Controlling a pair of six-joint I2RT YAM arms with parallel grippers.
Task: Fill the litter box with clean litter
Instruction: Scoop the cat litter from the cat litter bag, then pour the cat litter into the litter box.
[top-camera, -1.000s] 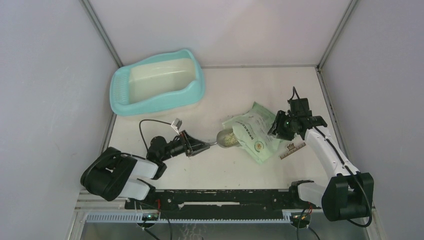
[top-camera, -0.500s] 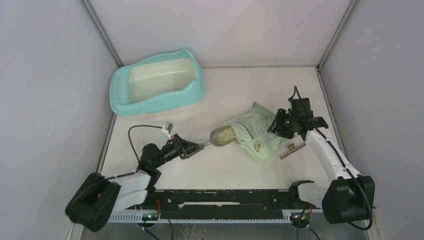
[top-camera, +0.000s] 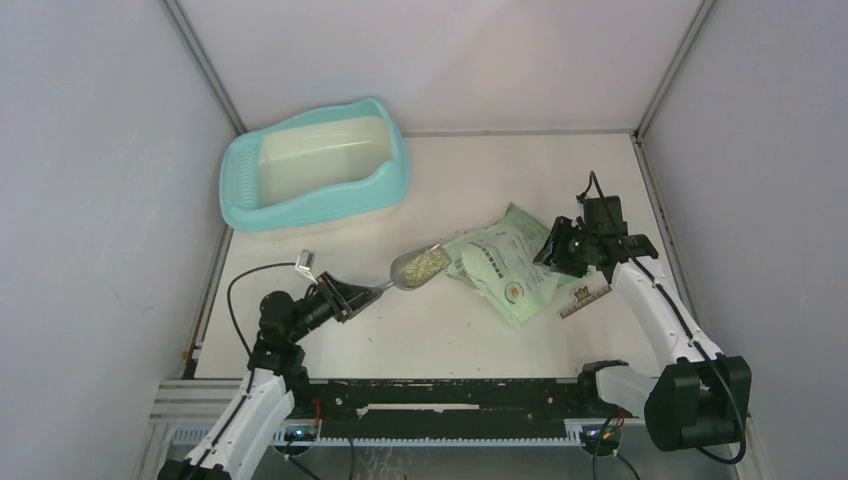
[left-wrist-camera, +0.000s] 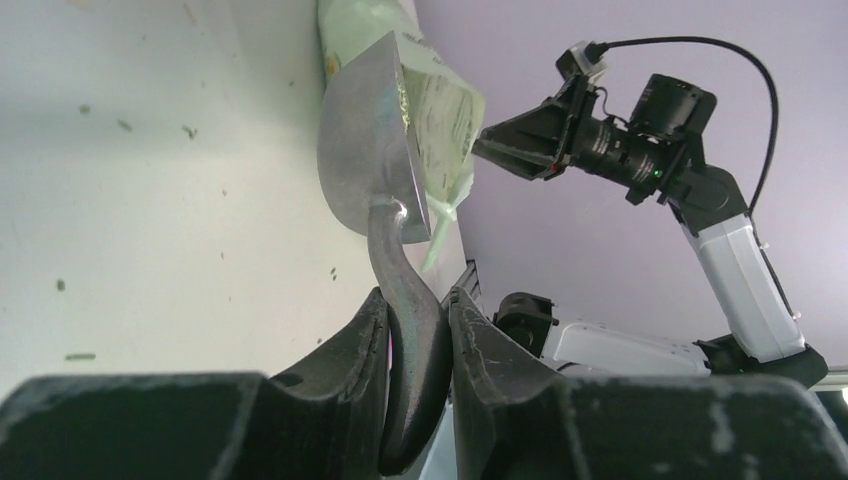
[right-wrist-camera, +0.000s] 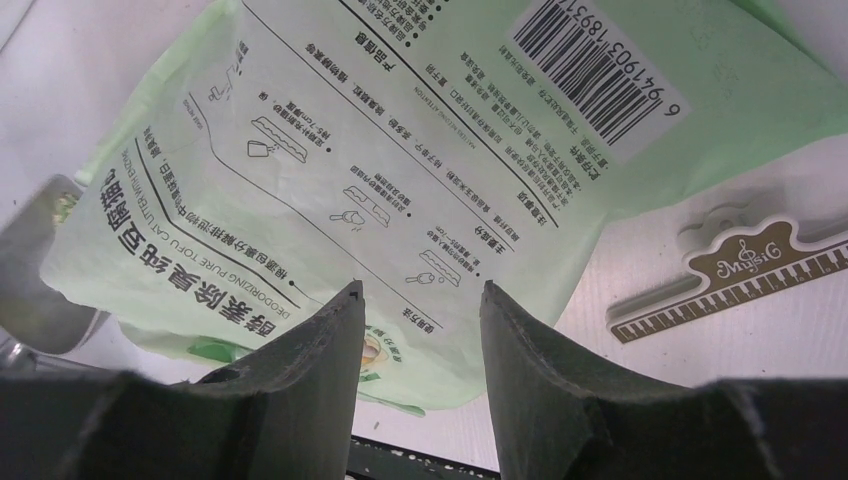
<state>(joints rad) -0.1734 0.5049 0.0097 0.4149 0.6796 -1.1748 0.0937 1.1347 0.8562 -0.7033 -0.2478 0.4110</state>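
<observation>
On the worktop (top-camera: 470, 170), at its far left corner, sits the litter box (top-camera: 236, 190), cream inside showing. Litter (top-camera: 427, 262) lies in the metal scoop (top-camera: 405, 273), whose handle the left jaws clench, well apart from the box. Right jaws stand parted over the green bag (top-camera: 500, 270).

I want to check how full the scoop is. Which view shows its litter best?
Top external: the litter lies exposed in the scoop. Left wrist shows mainly the scoop's underside; right wrist only a sliver of it.
</observation>
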